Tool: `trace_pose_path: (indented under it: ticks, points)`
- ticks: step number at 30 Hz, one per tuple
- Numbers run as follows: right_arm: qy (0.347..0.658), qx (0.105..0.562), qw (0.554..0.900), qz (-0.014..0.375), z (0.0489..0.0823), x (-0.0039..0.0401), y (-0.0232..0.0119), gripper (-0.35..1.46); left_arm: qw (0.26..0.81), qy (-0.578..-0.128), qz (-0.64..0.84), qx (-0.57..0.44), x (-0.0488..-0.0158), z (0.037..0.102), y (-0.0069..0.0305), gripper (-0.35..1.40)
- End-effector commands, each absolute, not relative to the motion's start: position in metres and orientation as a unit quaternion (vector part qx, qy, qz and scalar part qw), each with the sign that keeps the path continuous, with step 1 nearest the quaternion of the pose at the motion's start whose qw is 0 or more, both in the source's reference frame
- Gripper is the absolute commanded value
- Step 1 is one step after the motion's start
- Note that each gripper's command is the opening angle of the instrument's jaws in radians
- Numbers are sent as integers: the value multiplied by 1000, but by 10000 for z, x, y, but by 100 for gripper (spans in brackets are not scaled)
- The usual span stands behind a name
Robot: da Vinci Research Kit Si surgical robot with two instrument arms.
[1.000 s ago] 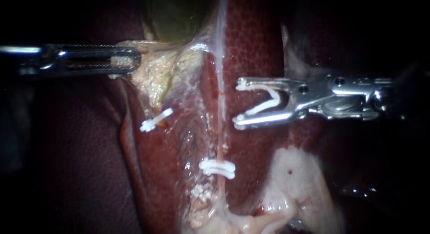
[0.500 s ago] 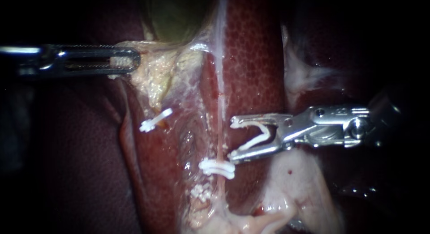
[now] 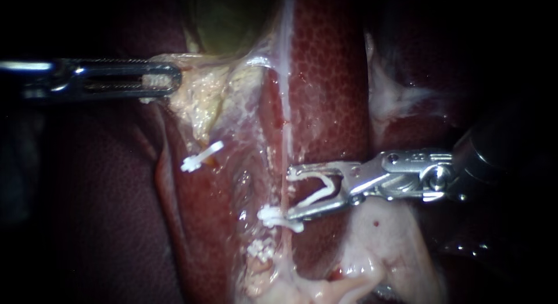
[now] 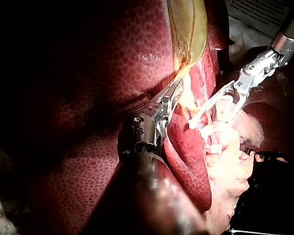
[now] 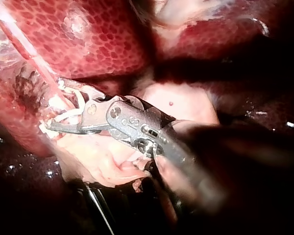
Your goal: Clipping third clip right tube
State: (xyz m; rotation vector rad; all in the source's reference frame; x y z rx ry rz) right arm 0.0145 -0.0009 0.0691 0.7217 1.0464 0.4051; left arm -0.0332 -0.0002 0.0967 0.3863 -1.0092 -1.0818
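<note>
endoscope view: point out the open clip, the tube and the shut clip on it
open clip [image 3: 331, 185], endoscope view, its hinge
tube [image 3: 286, 142], endoscope view, bare stretch above the open clip
shut clip [image 3: 268, 214], endoscope view, its left end

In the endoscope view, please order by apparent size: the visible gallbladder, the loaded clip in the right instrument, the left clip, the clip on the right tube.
1. Gallbladder, clearly largest.
2. Loaded clip, held by the right instrument.
3. Left clip and right-tube clip: alike, not ranked.

Light: was bright on the middle tissue, dim toward every edge.
Glare: gleamed on the right instrument [image 3: 290, 193] and the wet liver [image 3: 331, 77].
</note>
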Motion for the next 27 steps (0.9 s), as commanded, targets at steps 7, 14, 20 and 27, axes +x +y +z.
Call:
trace_pose_path:
  ticks: [7, 14, 20, 27]
  points:
    - [484, 334, 785, 193, 698, 152, -12, 54, 722, -457, -490, 175, -332, 966, -2, -21]
    - [486, 332, 784, 196, 701, 165, -12, 53, 722, -457, -490, 175, -333, 965, -3, -21]
    - [497, 341, 771, 206, 701, 172, -11, 53, 722, -457, -490, 174, -333, 965, -3, -21]
    - [513, 356, 750, 217, 702, 180, -9, 51, 722, -457, -490, 174, -333, 966, -3, -21]
